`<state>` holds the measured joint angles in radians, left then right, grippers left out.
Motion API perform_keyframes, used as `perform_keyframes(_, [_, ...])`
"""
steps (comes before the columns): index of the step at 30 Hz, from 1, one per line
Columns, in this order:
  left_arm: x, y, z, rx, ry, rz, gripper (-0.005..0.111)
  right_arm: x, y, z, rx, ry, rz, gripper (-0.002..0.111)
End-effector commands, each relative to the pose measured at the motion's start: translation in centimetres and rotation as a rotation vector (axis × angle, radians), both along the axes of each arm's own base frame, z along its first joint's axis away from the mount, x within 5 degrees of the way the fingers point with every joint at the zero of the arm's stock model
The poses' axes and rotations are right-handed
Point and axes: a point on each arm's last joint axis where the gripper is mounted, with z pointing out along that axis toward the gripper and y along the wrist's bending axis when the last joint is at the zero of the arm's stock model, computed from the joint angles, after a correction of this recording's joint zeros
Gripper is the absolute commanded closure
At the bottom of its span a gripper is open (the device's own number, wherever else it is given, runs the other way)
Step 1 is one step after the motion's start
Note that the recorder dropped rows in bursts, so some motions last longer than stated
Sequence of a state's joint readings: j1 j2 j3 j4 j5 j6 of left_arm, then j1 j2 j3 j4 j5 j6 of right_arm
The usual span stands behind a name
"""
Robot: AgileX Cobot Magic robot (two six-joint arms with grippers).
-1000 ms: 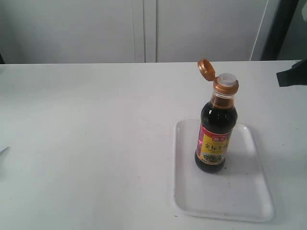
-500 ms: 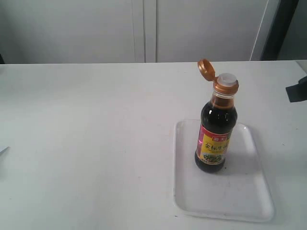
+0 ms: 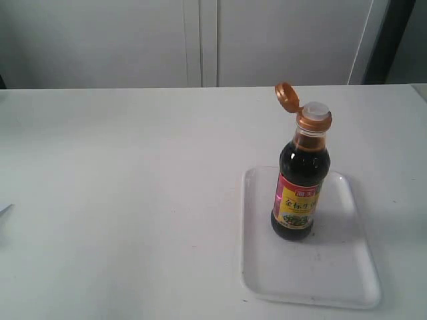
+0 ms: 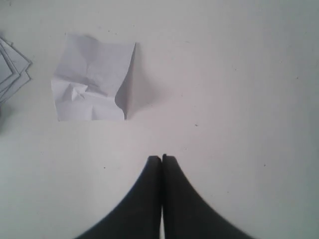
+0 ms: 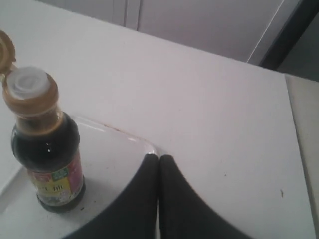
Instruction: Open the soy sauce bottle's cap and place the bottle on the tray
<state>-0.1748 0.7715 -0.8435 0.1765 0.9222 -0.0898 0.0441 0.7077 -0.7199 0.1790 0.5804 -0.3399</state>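
Note:
The soy sauce bottle (image 3: 300, 187) stands upright on the white tray (image 3: 333, 273), toward its far left part. Its copper-gold cap (image 3: 287, 97) is flipped open to the left, baring the white spout (image 3: 317, 109). Neither gripper shows in the exterior view. In the right wrist view the bottle (image 5: 47, 149) and open cap (image 5: 6, 50) sit on the tray (image 5: 107, 144); my right gripper (image 5: 158, 158) is shut and empty, apart from the bottle, near the tray's corner. My left gripper (image 4: 161, 158) is shut and empty over bare table.
A crumpled white paper (image 4: 92, 79) and a stack of paper sheets (image 4: 11, 67) lie on the table in the left wrist view. A paper corner (image 3: 4, 209) shows at the exterior view's left edge. White cabinet doors (image 3: 200, 40) stand behind the table.
My right arm has drawn back to the right and left the exterior view. The bottle, cap and tray have stayed still.

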Motion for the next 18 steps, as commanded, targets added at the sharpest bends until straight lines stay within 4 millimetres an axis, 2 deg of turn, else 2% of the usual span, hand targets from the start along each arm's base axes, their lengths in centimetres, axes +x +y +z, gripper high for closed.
perform_keyframes(1, [-1.7, 0.2, -0.7, -0.031, -0.058, 0.011, 0.107, -1.8, -0.1, 0.1, 0.043, -0.115, -0.016, 0.108])
perform_keyframes(8, [-3.3, 0.4, -2.3, -0.058, -0.116, 0.012, 0.107, -3.9, -0.2, -0.4, 0.086, -0.258, -0.031, 0.108])
perform_keyframes(17, [-6.0, 0.8, -1.8, -0.097, -0.266, 0.006, 0.107, -6.2, -0.4, -1.8, 0.103, -0.345, -0.036, 0.108])
perform_keyframes(18, [-6.7, 0.9, -1.6, -0.104, -0.305, 0.005, 0.107, -6.8, -0.4, -2.0, 0.11, -0.364, -0.038, 0.108])
